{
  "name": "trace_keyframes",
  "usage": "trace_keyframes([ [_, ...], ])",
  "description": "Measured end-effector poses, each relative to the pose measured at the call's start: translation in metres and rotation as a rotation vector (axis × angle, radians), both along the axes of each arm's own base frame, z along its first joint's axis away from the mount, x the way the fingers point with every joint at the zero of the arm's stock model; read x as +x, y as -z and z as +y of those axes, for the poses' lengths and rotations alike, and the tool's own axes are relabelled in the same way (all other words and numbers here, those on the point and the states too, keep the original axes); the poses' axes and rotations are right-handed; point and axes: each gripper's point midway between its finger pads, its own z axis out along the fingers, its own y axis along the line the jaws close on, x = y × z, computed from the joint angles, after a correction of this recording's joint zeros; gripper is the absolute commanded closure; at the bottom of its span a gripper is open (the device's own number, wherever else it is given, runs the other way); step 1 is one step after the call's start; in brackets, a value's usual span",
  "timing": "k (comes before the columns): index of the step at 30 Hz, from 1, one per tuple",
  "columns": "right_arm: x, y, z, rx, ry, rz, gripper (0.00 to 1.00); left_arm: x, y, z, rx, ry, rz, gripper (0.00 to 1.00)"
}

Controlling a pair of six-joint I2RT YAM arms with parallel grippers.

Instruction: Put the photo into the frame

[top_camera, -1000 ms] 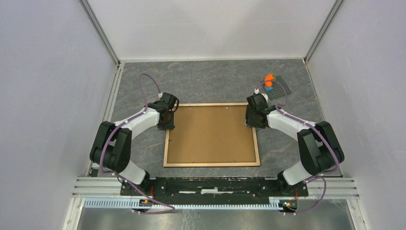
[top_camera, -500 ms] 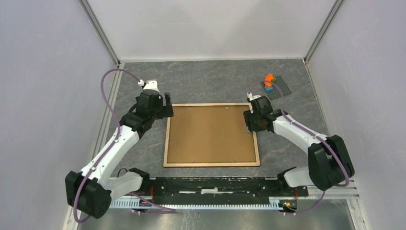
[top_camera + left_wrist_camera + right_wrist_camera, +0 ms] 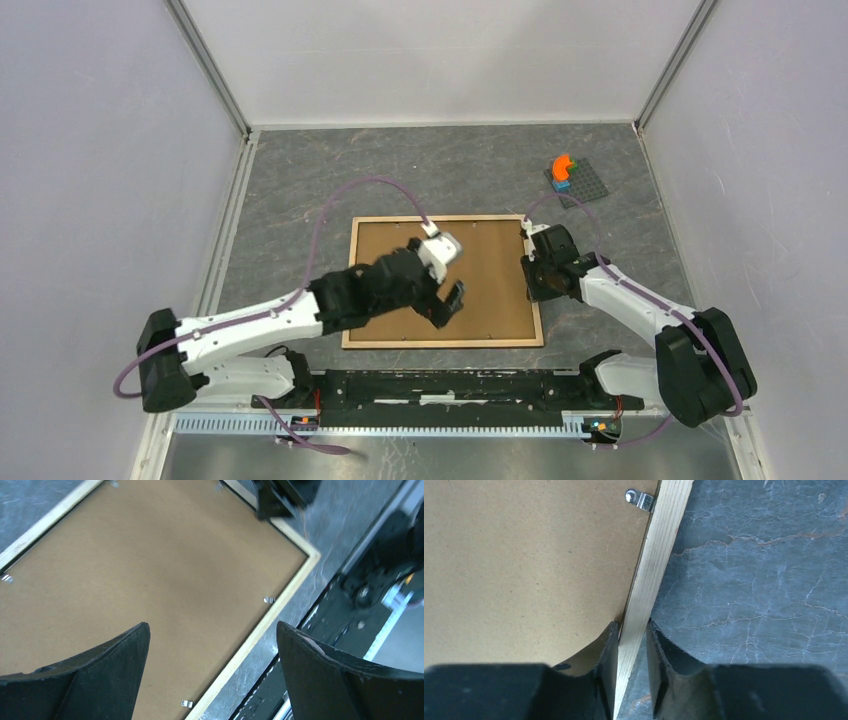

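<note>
The frame [image 3: 440, 343] lies flat on the grey stone-patterned table [image 3: 300, 190], just beyond the black rail [image 3: 450, 385] that carries my two bases. Its back is turned up: a thin rim of light wood, squared at the corners, pale along the grain. Inside the rim sits the plain brown backing panel [image 3: 490, 270], filling it from edge to edge, with small metal clips [image 3: 640, 499] spaced along the inner edge. The photo I cannot see from any view, and I cannot tell whether it lies under the panel.

My left arm runs low from its base at the near left, forearm slanting across the near left part of the frame. My left gripper [image 3: 447, 303] hangs over the near right part of the panel with its fingers spread as wide as they go and nothing between them. From that wrist I look down past both fingers at bare fibreboard and the frame's near right corner.

My right arm bends out at the near right and reaches inward. My right gripper [image 3: 631, 630] sits about midway along the frame's right rim, closed down on it, one finger on the panel side and one on the table side, pinching the wood.

Farthest off, near the far right corner and well apart from the frame, lies a small grey studded plate [image 3: 585, 185] with an orange piece [image 3: 562, 163] on it
</note>
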Motion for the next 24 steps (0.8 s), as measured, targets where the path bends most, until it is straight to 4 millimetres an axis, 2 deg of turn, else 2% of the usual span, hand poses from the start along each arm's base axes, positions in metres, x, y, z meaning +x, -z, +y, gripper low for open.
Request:
trace_keyframes([
  [2,0.0,0.0,0.001,0.009,0.005,-0.007,1.0,-0.018,0.016,-0.014,0.083,0.072,-0.045,0.0],
  [6,0.002,-0.002,0.001,0.036,0.07,-0.013,1.0,-0.057,0.052,-0.039,0.284,0.235,-0.164,0.0],
  [11,0.001,-0.003,0.003,0.064,0.094,0.004,1.0,-0.082,0.088,-0.056,0.491,0.371,-0.289,0.0],
  [16,-0.004,-0.013,0.006,0.089,0.116,0.047,1.0,-0.087,0.111,-0.065,0.664,0.416,-0.383,0.0],
  [20,0.003,-0.031,0.013,0.13,0.129,0.045,1.0,-0.086,0.123,-0.075,0.761,0.426,-0.455,0.0],
  [24,0.009,-0.047,0.02,0.176,0.139,0.044,1.0,-0.081,0.131,-0.074,0.848,0.423,-0.52,0.01],
])
